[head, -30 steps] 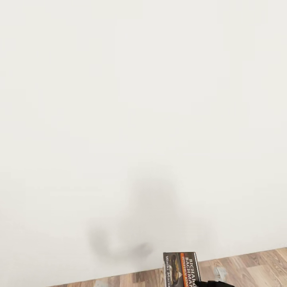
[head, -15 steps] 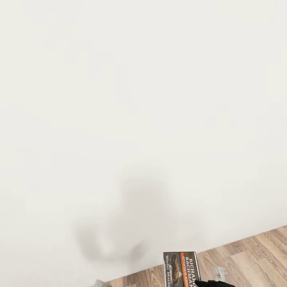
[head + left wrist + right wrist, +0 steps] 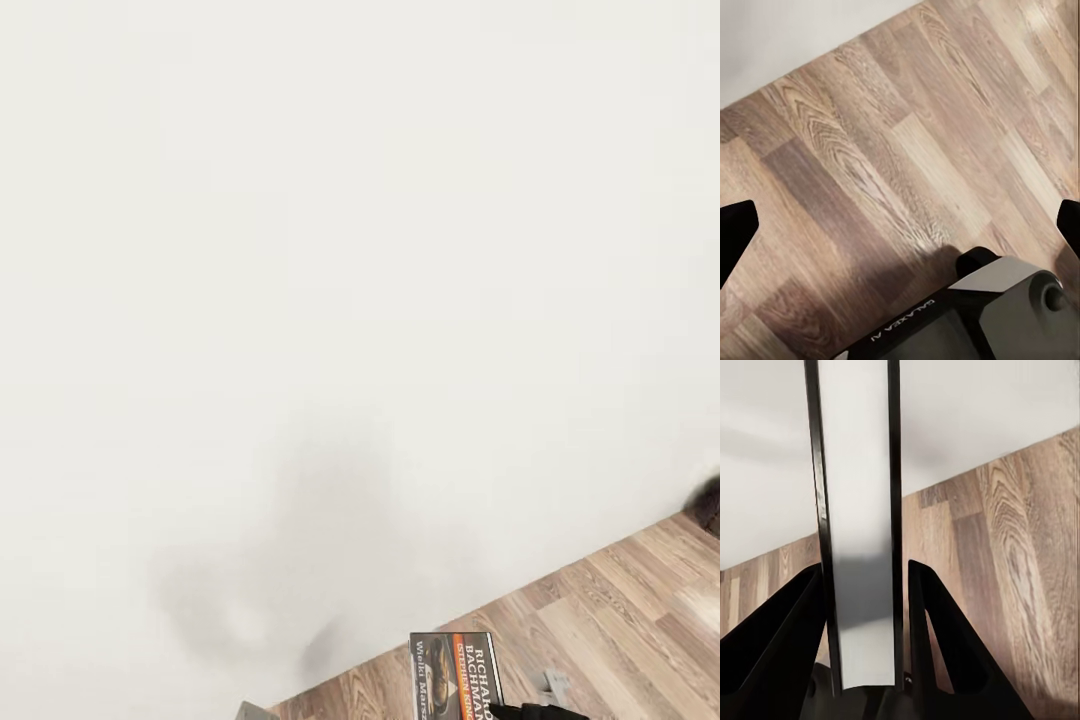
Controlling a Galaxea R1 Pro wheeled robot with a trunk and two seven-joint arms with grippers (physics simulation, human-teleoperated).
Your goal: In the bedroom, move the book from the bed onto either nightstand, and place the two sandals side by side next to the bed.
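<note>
Right end effector clamped on upright book; left end effector spread wide above floor.

The book stands upright between the two fingers of the right gripper, one finger against each cover, its page edge facing the right wrist camera. Beyond the right gripper, past the book, the floor runs to the foot of a wall, which rises ahead. Further off to the right of that hand, a rounded object sits where floor meets wall; what it is cannot be told. The left gripper hangs above bare floor with its fingers wide apart; the robot's base lies below it, and the wall's foot lies just beyond.
</note>
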